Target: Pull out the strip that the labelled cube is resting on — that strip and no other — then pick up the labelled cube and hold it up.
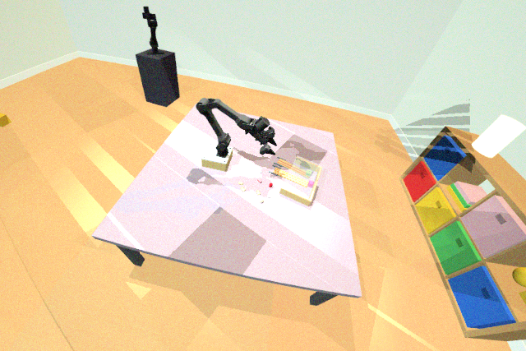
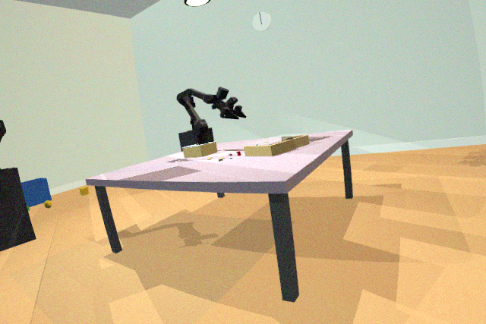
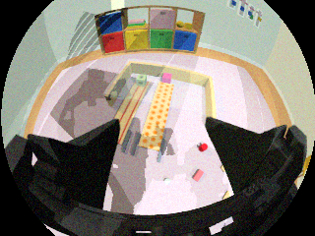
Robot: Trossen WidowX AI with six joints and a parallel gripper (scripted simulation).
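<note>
The open jaws (image 1: 271, 146) (image 2: 240, 114) are hovering above the table (image 1: 237, 249) (image 2: 188, 186) (image 3: 189, 189), holding nothing. Over there, a pink cube (image 1: 311, 183) (image 3: 166, 78) and a green cube (image 1: 308, 172) (image 3: 142, 79) are sitting at the strips' far ends; I can't tell which is labelled.

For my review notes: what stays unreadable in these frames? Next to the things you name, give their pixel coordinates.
- Wrist view: any label on the green cube (image 1: 308, 172) (image 3: 142, 79) or pink cube (image 1: 311, 183) (image 3: 166, 78); too small, blurred.
- Exterior view: both strips, behind the tray's wall (image 2: 258, 151).
- Top view: strip patterns; too small.
</note>
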